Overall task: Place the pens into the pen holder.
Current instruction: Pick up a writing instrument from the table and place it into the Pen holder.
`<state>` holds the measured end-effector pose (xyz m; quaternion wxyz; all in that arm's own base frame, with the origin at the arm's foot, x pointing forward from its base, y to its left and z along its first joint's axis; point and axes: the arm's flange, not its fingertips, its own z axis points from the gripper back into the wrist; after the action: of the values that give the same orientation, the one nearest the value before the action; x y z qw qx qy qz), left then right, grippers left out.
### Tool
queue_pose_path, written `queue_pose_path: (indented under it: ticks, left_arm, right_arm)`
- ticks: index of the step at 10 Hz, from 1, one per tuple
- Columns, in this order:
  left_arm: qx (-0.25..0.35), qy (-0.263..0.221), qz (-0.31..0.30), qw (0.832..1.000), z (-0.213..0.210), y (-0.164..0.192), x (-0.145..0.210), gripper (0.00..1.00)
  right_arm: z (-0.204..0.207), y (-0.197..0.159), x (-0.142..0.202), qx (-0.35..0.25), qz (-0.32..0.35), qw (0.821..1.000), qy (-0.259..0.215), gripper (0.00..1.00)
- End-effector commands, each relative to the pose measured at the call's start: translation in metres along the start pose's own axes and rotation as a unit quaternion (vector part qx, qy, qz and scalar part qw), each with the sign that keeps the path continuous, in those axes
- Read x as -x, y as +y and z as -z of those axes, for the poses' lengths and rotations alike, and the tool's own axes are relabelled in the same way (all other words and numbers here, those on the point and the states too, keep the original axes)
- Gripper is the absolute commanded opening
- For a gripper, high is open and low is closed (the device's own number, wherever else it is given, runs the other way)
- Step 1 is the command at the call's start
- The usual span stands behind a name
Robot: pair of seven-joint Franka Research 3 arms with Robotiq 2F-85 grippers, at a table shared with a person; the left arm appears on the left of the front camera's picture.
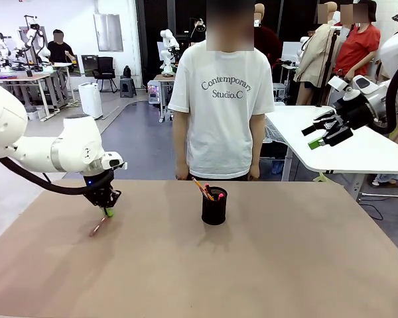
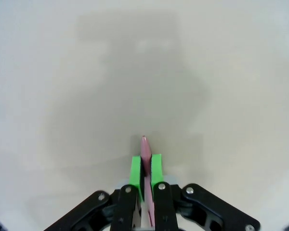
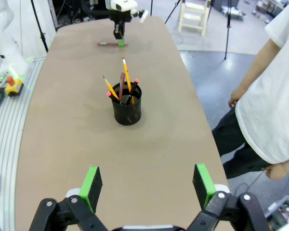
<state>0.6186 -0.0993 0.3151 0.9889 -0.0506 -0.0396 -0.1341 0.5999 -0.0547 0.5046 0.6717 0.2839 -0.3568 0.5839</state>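
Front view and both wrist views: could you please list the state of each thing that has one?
Left gripper: shut on the pen on the table.
Pen on the table: lying flat, clamped between the fingers.
Right gripper: open, empty, raised.
Pen holder: upright, several pens in it.

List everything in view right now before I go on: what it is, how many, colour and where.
pen on the table: one, copper-brown, lying near the robot's left edge, clamped between the left gripper's pads
pens in the holder: at least four, yellow-orange, dark and red-tipped, leaning upright
pen holder: one, black mesh, table centre
table: one, brown
person: one, white T-shirt, standing at the far side
left gripper: black with green pads, shut on the pen
right gripper: black with green pads, open, raised at the right
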Motion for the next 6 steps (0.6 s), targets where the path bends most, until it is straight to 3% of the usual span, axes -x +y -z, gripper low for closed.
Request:
queue_pose_path:
  ticks: [1, 4, 6]
  left_arm:
    - [0.142, -0.034, 0.043, 0.988, -0.018, 0.010, 0.013, 0.00]
    - [0.297, -0.125, 0.115, 0.940, -0.056, 0.010, 0.022, 0.00]
    - [0.347, -0.248, 0.188, 0.885, -0.079, 0.004, 0.027, 0.00]
  right_arm:
    - [0.002, 0.000, -0.003, 0.007, -0.001, 1.000, 0.001, 1.00]
    - [0.002, 0.000, -0.003, 0.007, -0.001, 1.000, 0.001, 1.00]
    - [0.002, 0.000, -0.003, 0.007, -0.001, 1.000, 0.001, 1.00]
